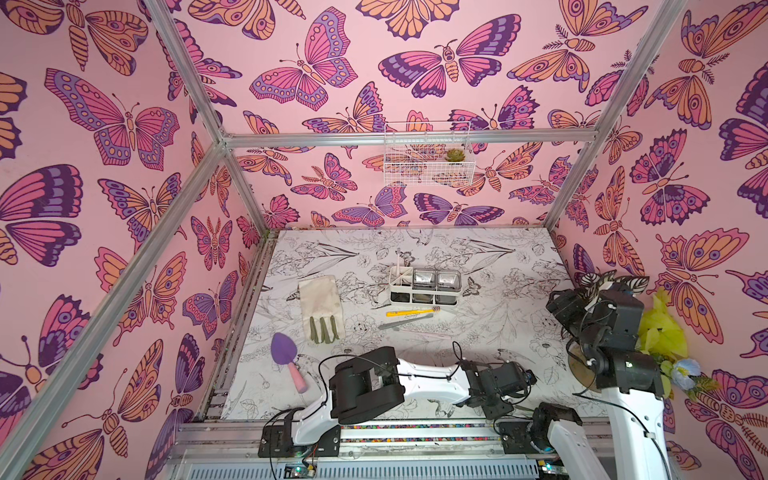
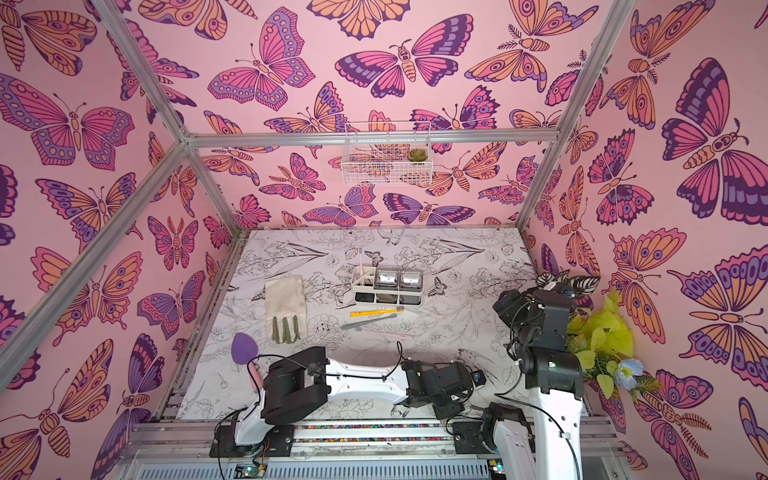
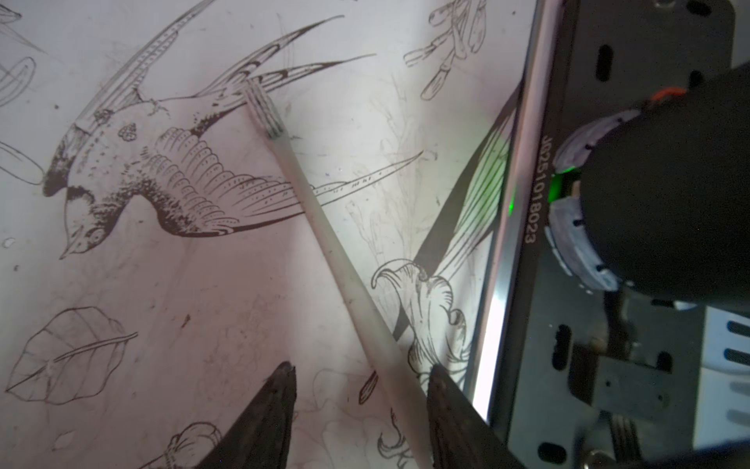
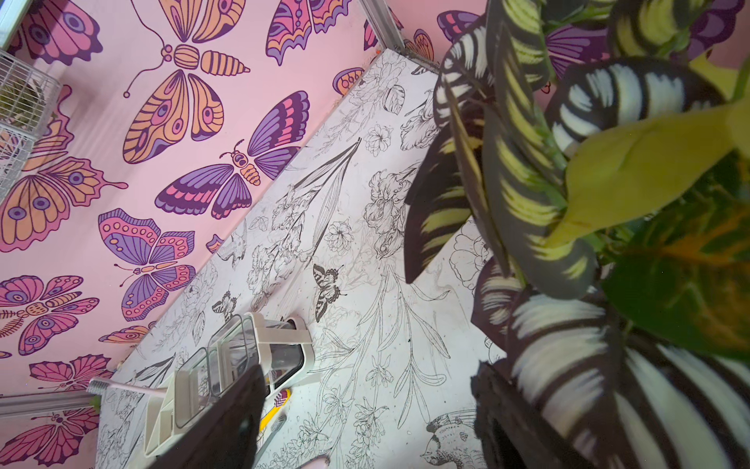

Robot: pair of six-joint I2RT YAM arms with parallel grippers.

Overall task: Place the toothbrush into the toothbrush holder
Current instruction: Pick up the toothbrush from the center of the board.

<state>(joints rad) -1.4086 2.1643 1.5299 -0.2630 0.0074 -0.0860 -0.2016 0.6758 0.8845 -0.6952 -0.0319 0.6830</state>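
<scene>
A white translucent toothbrush (image 3: pixel 320 227) lies flat on the flower-print table by the front rail. My left gripper (image 3: pixel 363 367) is open and low over it. The handle runs between the jaws, close against one finger (image 3: pixel 446 402). The white toothbrush holder (image 1: pixel 424 286) with two clear-grey cups stands mid-table in both top views, and a pale toothbrush (image 1: pixel 397 266) stands upright in its slot. In front of it lie a yellow toothbrush (image 1: pixel 411 311) and a grey toothbrush (image 1: pixel 405 322). My right gripper (image 4: pixel 367 371) hangs open and empty, raised at the right, to the right of the holder (image 4: pixel 284 337).
A cream glove (image 1: pixel 320 307) and a purple trowel (image 1: pixel 286 357) lie on the left. A white wire basket (image 1: pixel 428 153) hangs on the back wall. Striped and yellow-green plants (image 1: pixel 660 328) crowd the right arm. The metal front rail (image 3: pixel 515 203) and the right arm's base (image 3: pixel 649 182) are close to my left gripper.
</scene>
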